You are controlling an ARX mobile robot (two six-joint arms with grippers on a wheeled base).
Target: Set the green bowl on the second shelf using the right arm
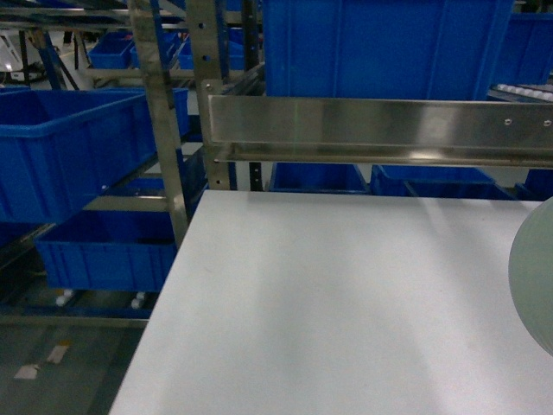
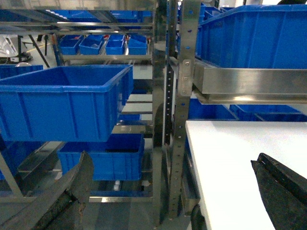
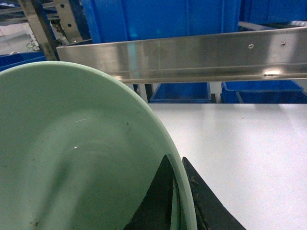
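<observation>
The green bowl, pale mint and glossy, fills the left of the right wrist view. My right gripper is shut on its rim, one dark finger inside the bowl and one outside. In the head view only an edge of the bowl shows at the far right, held above the white tabletop; the gripper itself is out of frame. The second shelf is the stainless-steel rail ahead and higher, carrying a large blue crate. My left gripper is open and empty by the table's left edge.
Steel rack uprights stand at the table's back left corner. Blue crates sit on the left rack's levels, and more blue crates lie under the shelf rail. The floor drops off left of the table.
</observation>
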